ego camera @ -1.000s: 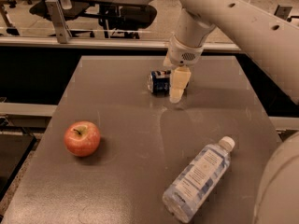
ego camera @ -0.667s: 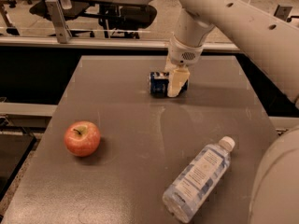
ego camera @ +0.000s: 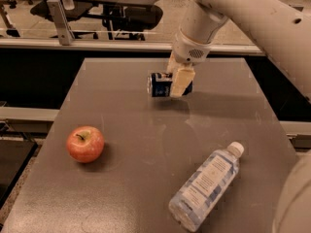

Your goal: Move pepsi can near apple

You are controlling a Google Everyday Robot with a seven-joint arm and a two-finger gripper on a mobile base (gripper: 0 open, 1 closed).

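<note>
The pepsi can (ego camera: 159,84), dark blue with a silver end, lies on its side at the back middle of the grey table (ego camera: 146,178). My gripper (ego camera: 177,80) comes down from above with its tan fingers (ego camera: 182,81) either side of the can's right part, shut on it. The can seems to hang just above the table, with a shadow under it. The red-orange apple (ego camera: 85,143) sits at the left front of the table, well apart from the can.
A clear plastic water bottle (ego camera: 206,184) lies on its side at the right front. My white arm (ego camera: 252,18) fills the upper right. Office chairs and a rail stand behind the table's far edge.
The gripper has closed in around the can, and can and gripper have shifted a little to the left. Apple and bottle have not moved.
</note>
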